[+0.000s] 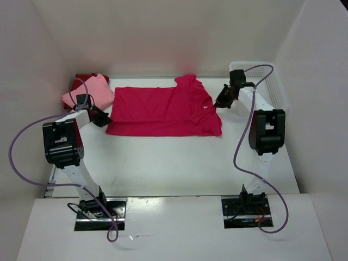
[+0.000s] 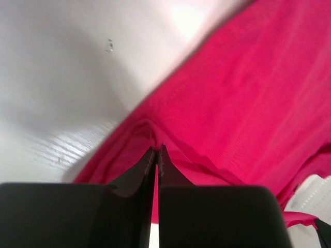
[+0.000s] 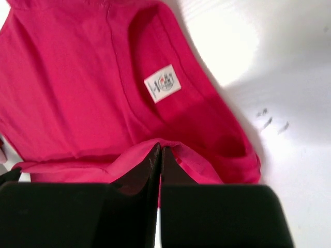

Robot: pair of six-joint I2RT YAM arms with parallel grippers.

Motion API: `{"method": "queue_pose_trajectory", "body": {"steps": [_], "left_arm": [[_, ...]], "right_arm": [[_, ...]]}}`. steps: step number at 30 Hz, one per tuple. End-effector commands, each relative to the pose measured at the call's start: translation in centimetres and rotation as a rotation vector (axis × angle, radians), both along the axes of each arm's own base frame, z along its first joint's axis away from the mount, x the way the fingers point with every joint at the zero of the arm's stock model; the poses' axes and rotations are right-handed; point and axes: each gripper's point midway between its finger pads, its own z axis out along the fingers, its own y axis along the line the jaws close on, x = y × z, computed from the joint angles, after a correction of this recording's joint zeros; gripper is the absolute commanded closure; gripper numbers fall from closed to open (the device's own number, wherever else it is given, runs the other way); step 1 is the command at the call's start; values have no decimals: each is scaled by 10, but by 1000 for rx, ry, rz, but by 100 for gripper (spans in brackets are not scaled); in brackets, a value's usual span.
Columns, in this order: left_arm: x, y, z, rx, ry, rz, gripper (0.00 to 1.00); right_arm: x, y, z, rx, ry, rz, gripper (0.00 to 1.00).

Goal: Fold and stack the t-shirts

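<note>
The crimson t-shirt (image 1: 157,111) lies spread near the table's (image 1: 179,168) far edge — limp, light cloth that I judge will sag unless held by its edges — and the left gripper (image 2: 156,150) is clamped on its left edge, the right gripper (image 3: 158,147) on its collar end.

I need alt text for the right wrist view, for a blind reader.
The shut right claw pinches an edge of the bright crimson-pink cloth t-shirt, which lies on the white table with its white neck label showing.
</note>
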Motion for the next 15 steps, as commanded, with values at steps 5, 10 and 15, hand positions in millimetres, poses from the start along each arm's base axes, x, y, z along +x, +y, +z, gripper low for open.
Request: {"method": "queue_pose_trajectory", "body": {"steps": [5, 10, 15], "left_arm": [[23, 16, 11, 50, -56, 51, 74], [18, 16, 33, 64, -115, 65, 45], [-10, 20, 57, 113, -160, 83, 42]], "right_arm": [[54, -1, 17, -17, -122, 4, 96], [55, 6, 47, -6, -188, 19, 71], [28, -1, 78, -36, -250, 18, 59]]}}
